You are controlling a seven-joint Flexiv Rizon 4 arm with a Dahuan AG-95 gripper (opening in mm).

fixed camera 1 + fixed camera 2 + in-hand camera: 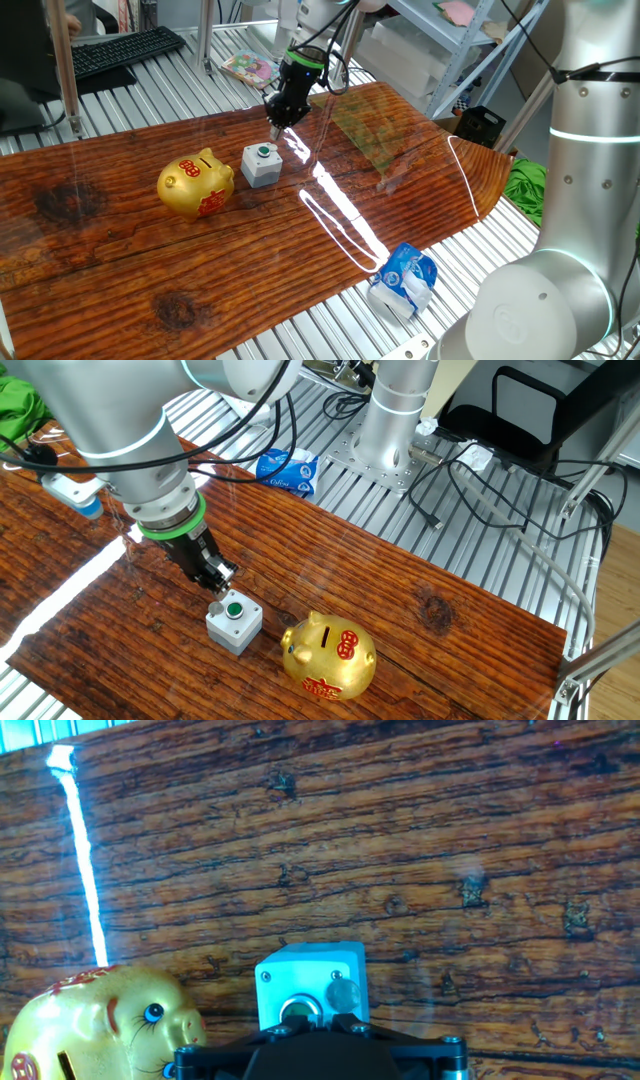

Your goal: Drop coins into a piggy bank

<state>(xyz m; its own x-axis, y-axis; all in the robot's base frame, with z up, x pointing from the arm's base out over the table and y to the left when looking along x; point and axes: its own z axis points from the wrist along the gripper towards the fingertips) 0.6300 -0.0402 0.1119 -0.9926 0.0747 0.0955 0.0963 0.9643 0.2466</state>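
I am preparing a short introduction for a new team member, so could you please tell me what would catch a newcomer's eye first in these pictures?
The shiny gold piggy bank with red markings stands out first on the dark wood-grain table. Right beside it sits a small grey box with a green button, and the black gripper hangs just above that box with its jaws shut. A crumpled blue and white packet lies off the table's edge on the metal slats.

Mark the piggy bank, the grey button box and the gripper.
piggy bank (195,185): one fixed view, on its gold flank.
grey button box (233,624): the other fixed view, on its top face.
gripper (277,128): one fixed view, at the closed fingertips.
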